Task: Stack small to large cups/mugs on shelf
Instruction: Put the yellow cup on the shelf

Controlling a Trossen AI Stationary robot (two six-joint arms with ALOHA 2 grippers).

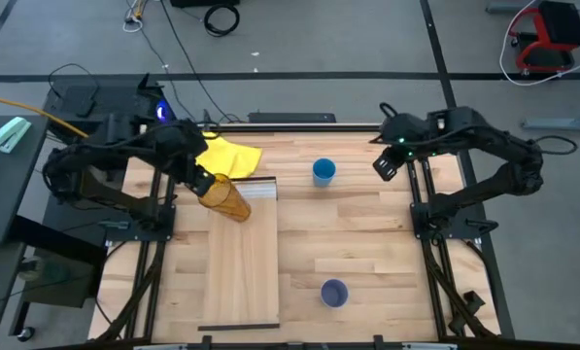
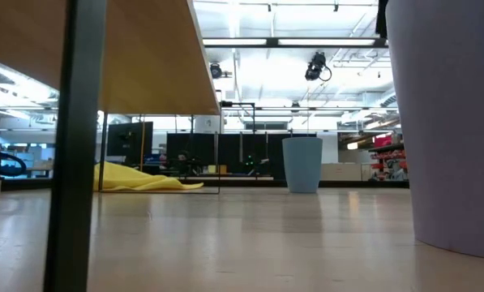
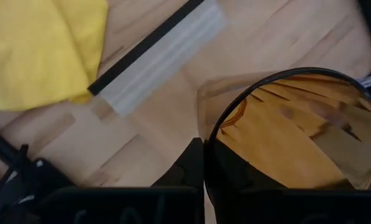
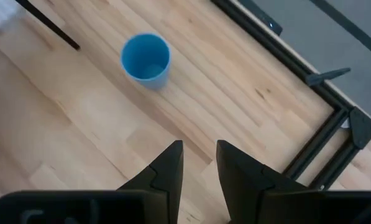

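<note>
My left gripper [image 1: 202, 182] is shut on the amber-brown translucent cup [image 1: 227, 200], over the far end of the long pale shelf board [image 1: 241, 262], by its ridged white strip [image 1: 258, 188]. The cup is tipped, with its mouth toward the gripper. The bright blue cup [image 1: 324, 172] stands upright on the table at the far middle. The pale lavender-blue cup [image 1: 334, 293] stands upright near the front. My right gripper [image 1: 381, 167] is open and empty, right of the blue cup, which also shows in the right wrist view [image 4: 146, 57]. My left gripper holds the amber cup by its rim [image 3: 207, 142]. One finger [image 3: 188, 168] is outside the wall, and the other appears to be inside the mouth. The cup lies tipped, its bottom pointing away from the gripper toward the table's right and near side. Whether it touches the shelf, I cannot tell.
A yellow cloth [image 1: 230, 157] lies on the table at the far left, behind the shelf's end. In the low view the shelf [image 2: 128, 57] stands raised on a thin dark leg [image 2: 75, 154]. Bare tabletop lies between the blue and lavender cups.
</note>
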